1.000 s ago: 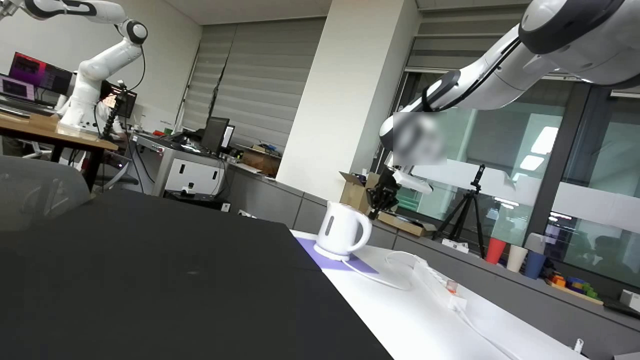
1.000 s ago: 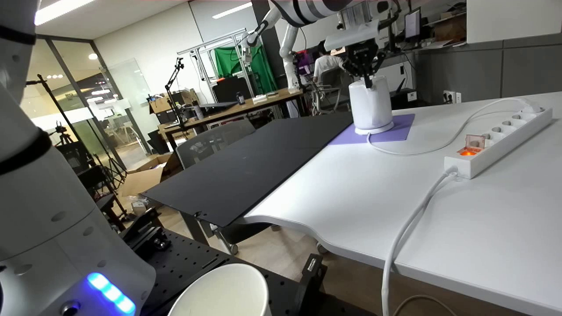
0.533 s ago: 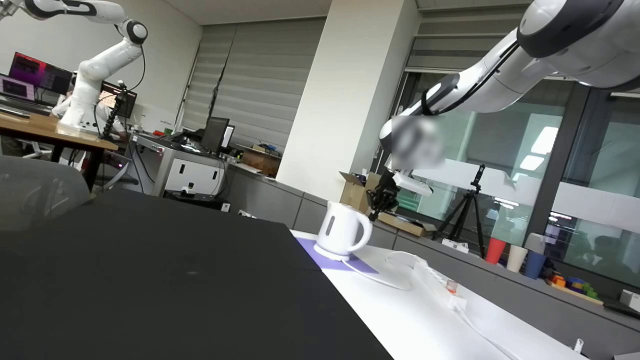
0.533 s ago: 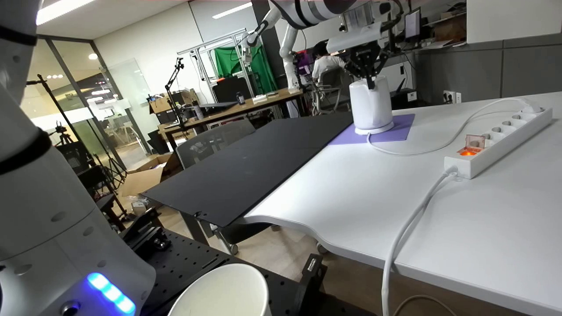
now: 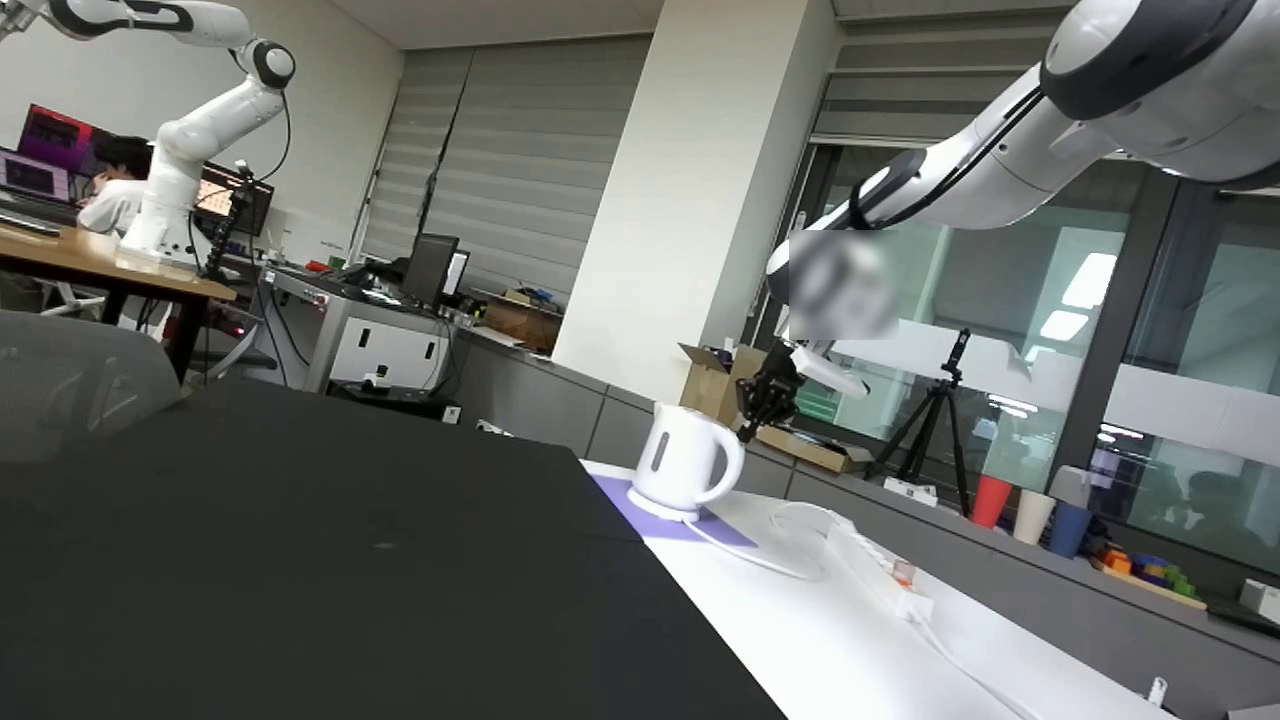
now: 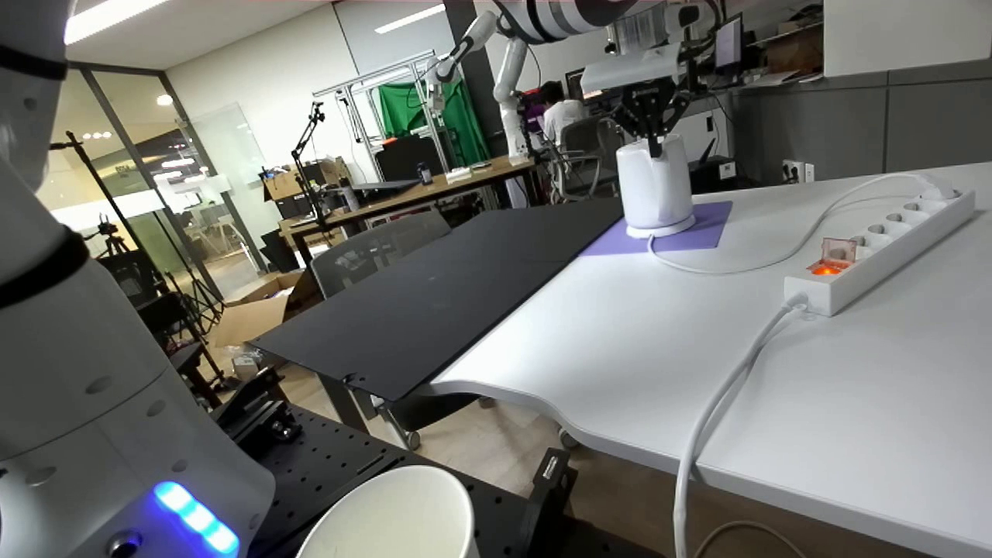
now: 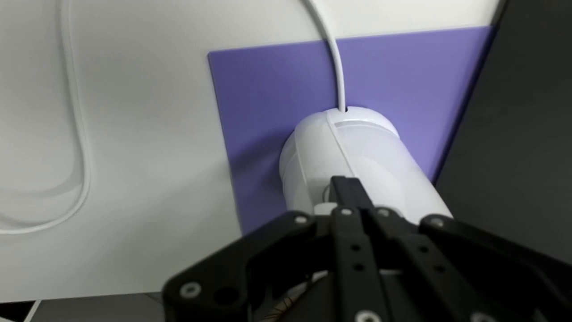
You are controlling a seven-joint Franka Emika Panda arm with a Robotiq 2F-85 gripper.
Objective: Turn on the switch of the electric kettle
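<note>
The white electric kettle (image 5: 683, 462) stands upright on a purple mat, its loop handle facing the gripper; it also shows in an exterior view (image 6: 647, 186) and in the wrist view (image 7: 380, 152). My gripper (image 5: 745, 433) is close beside the upper part of the handle, pointing down. In an exterior view the shut fingertips (image 6: 655, 147) overlap the kettle's upper body. In the wrist view the fingers (image 7: 351, 181) are together with nothing seen between them. They cover the upper handle area, so the switch cannot be made out, nor whether the tips touch the kettle.
The purple mat (image 7: 259, 89) lies on the white table (image 6: 542, 333) beside a black board (image 6: 465, 279). A white cord runs from the kettle base to a white power strip (image 6: 883, 256) with an orange lit switch. Cardboard boxes (image 5: 710, 385) stand behind.
The gripper has shifted slightly sideways at the kettle's top, with its fingers staying shut. The kettle has not moved. A person in the background has moved.
</note>
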